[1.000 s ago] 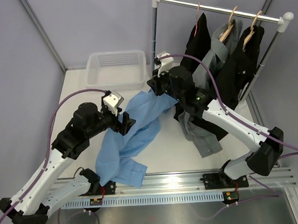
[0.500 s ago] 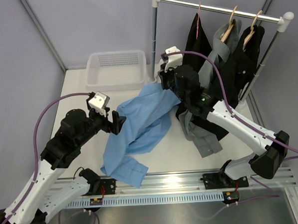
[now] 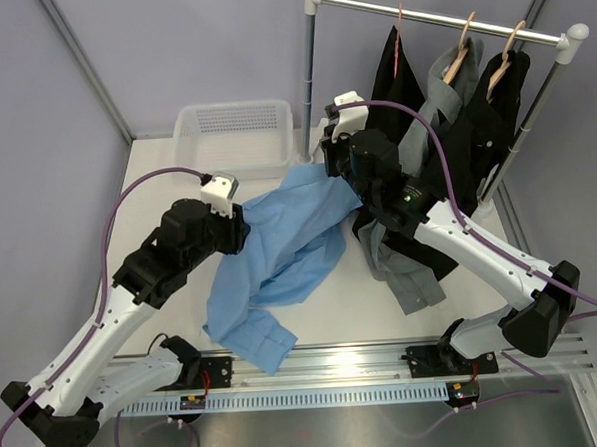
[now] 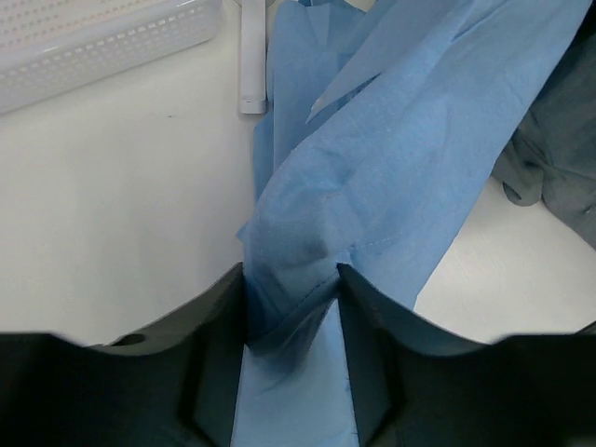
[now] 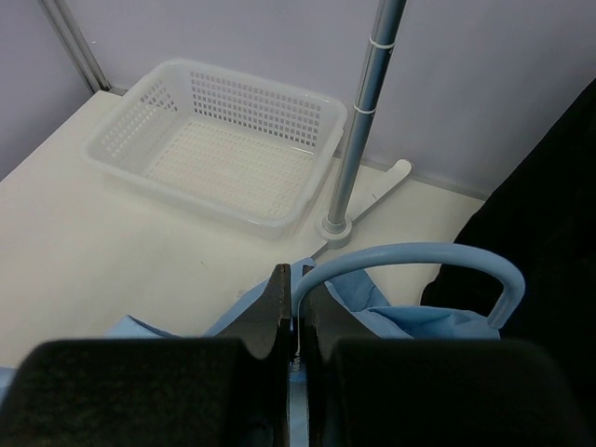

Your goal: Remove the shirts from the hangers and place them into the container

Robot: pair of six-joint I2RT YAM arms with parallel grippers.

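While three shirts [image 3: 442, 101] hang, left jaws are closing on blue shirt [image 3: 289, 239] — right jaws hold blue hanger [image 5: 410, 256].

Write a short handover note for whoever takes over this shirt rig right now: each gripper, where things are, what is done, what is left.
Left gripper: closing on a fold of the light blue shirt, which lies spread on the table.
Right gripper: shut at the hook of the blue hanger, off the rail. Whether the hanger is out of the shirt cannot be told.
Basket: empty, far left.
On the rail, each on a hanger: black shirt, grey shirt, second black shirt.
Done: nothing in the basket yet.
Left: all four shirts.
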